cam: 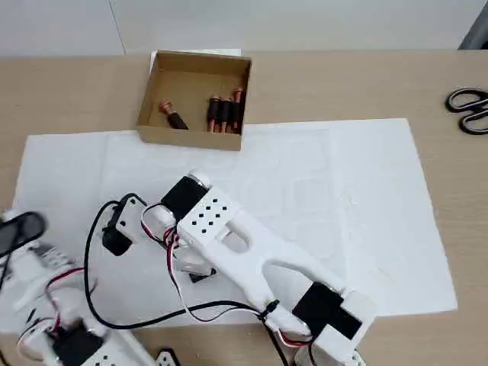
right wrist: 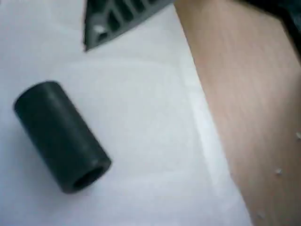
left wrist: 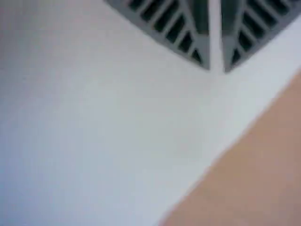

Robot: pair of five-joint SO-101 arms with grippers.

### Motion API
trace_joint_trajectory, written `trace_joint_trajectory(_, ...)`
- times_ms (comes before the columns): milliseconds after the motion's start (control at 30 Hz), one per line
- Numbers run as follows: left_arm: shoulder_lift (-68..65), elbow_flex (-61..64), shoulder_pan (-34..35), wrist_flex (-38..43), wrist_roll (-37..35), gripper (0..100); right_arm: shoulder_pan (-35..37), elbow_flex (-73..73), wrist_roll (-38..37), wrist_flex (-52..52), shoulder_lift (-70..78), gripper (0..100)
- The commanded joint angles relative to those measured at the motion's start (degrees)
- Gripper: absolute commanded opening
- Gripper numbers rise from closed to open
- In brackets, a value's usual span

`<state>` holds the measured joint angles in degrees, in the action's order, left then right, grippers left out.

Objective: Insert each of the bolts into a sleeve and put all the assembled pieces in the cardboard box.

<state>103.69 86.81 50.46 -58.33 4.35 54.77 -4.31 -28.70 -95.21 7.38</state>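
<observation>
A black sleeve (right wrist: 61, 136) lies on its side on the white paper (right wrist: 141, 117), free of any grip. My right gripper (right wrist: 183, 23) hangs open just above the paper, with one lattice finger (right wrist: 117, 19) beside the sleeve and apart from it. In the high view this arm's white body covers the gripper, and a dark bit of the sleeve (cam: 200, 276) shows under it. My left gripper (cam: 19, 231) sits low at the table's left edge, its tips (left wrist: 215, 56) slightly apart with nothing between them. The cardboard box (cam: 152, 114) at the back holds several assembled pieces (cam: 225, 113).
The white paper sheet (cam: 343, 198) covers most of the wooden table (cam: 69, 91). Black scissors (cam: 469, 109) lie at the far right edge. Black and red cables (cam: 137, 305) loop between the two arms near the front.
</observation>
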Motion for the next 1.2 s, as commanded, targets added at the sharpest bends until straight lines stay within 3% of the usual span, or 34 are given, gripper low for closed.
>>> trace_joint_trajectory(0, 0.4, -2.4, 7.3, 1.1, 0.3, 1, 0.2, -0.1, -0.3, 2.0, -2.4, 12.9)
trace_joint_trajectory(367, 0.4, -2.3, 24.9, 1.1, 0.3, 1, 0.6, 1.8, -1.9, 2.4, -0.8, 13.3)
trace_joint_trajectory(600, 0.4, -2.3, 25.6, 1.1, 0.3, 1, 4.9, 3.2, -3.0, 2.9, 5.0, 13.6)
trace_joint_trajectory(833, 0.4, -2.3, 25.6, -1.1, 0.3, 1, 5.8, 3.3, -3.0, 2.4, 9.3, 26.1)
trace_joint_trajectory(1167, 0.4, -2.3, 25.6, -3.6, 0.3, 1, 5.7, 3.3, -2.5, 6.0, 13.1, 26.3)
